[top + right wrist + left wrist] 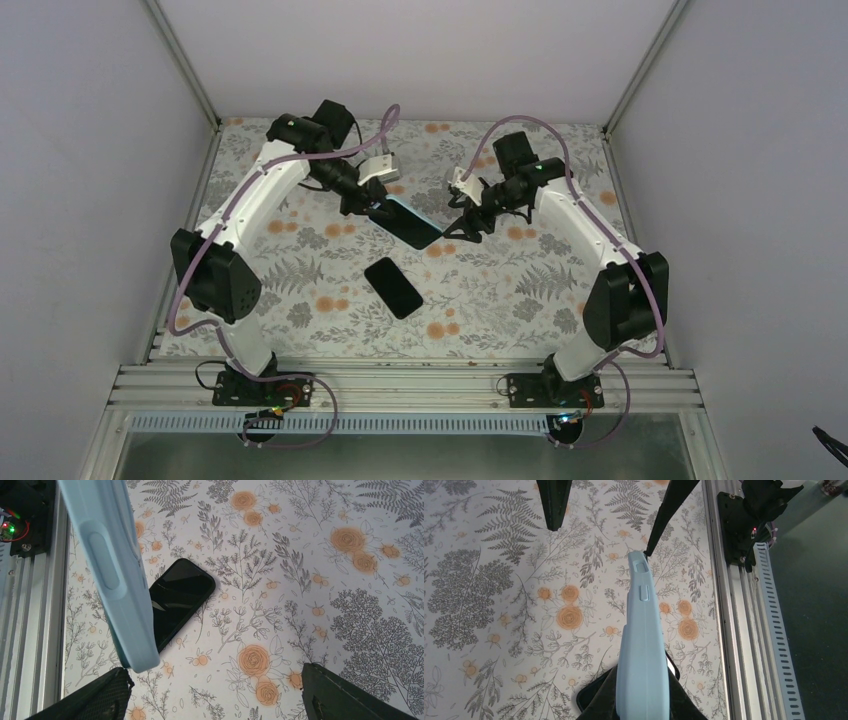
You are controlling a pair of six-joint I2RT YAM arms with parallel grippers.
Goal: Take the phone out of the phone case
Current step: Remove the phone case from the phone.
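Basically done: phone (393, 287) lying bare on table (520, 300), well apart from phone case (413, 222) (held aloft), clamped in L gripper (379, 209). R gripper (215, 680) spread wide, empty. Left: nothing much.

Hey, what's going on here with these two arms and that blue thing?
The left gripper holds the pale-blue phone case up in the air by one end. The black phone lies flat on the floral table below it, already out of the case. The right gripper hangs open at the case's free end, holding nothing.
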